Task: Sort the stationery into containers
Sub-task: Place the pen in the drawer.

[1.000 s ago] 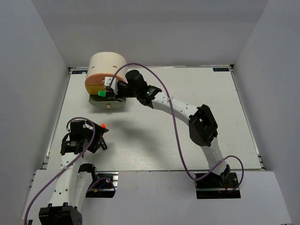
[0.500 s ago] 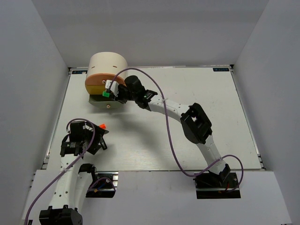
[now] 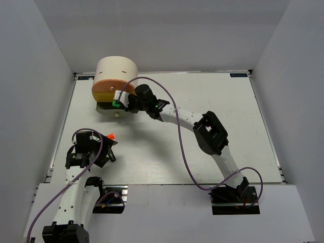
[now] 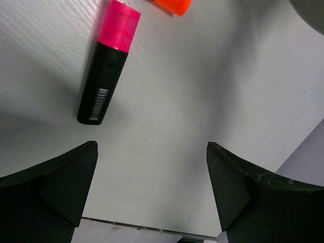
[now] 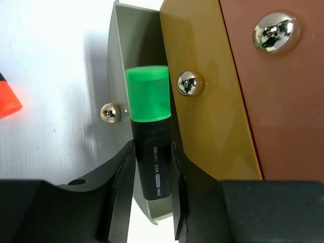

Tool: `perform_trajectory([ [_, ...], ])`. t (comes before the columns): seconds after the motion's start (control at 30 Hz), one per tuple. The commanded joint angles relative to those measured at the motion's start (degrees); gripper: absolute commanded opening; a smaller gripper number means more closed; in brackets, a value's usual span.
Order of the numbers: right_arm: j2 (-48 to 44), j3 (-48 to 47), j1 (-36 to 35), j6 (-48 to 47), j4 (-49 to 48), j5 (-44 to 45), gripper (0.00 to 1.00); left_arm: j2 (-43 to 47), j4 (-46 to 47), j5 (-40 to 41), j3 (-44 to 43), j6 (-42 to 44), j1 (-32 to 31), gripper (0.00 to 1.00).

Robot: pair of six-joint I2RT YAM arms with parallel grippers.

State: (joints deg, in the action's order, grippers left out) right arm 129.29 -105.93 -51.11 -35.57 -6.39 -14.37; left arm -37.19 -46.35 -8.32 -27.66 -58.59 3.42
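Note:
The cream round cabinet [image 3: 116, 68] stands at the back left with its orange drawer [image 5: 273, 111] and yellow drawer [image 5: 207, 131] pushed in. Its grey lowest drawer [image 5: 115, 61] is pulled out. My right gripper [image 5: 152, 157] is shut on a black marker with a green cap [image 5: 148, 101], held over that drawer's open cavity; from above, the marker's green cap [image 3: 116, 103] shows at the cabinet front. My left gripper [image 4: 152, 152] is open over bare table. A pink-capped marker [image 4: 107, 71] lies just beyond it, and an orange-capped marker [image 3: 111, 135] lies past that.
Shiny knobs [image 5: 189, 83] stick out from the drawer fronts beside the held marker. The white table [image 3: 228, 101] is boxed in by grey walls. A purple cable [image 3: 182, 152] loops above the table along the right arm.
My right gripper has lowered the green-capped marker over the open lowest drawer. The left arm has stayed where it was.

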Motion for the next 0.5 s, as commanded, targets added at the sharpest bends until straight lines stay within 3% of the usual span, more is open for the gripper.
perform_trajectory([
  [0.0, 0.69, 0.29, 0.49, -1.34, -3.45, 0.57, 0.16, -0.16, 0.47, 0.05, 0.15, -0.39, 0.27, 0.99],
  [0.13, 0.52, 0.90, 0.49, -1.69, -3.45, 0.66, 0.30, -0.16, 0.47, 0.05, 0.15, -0.39, 0.27, 0.99],
  [0.23, 0.00, 2.21, 0.49, -2.22, -3.71, 0.75, 0.48, -0.16, 0.47, 0.05, 0.15, -0.91, 0.27, 0.99],
  [0.47, -2.81, 5.55, 0.75, -3.10, -5.38, 0.84, 0.52, -1.22, 1.61, 0.05, -0.38, -0.91, 0.27, 0.99],
])
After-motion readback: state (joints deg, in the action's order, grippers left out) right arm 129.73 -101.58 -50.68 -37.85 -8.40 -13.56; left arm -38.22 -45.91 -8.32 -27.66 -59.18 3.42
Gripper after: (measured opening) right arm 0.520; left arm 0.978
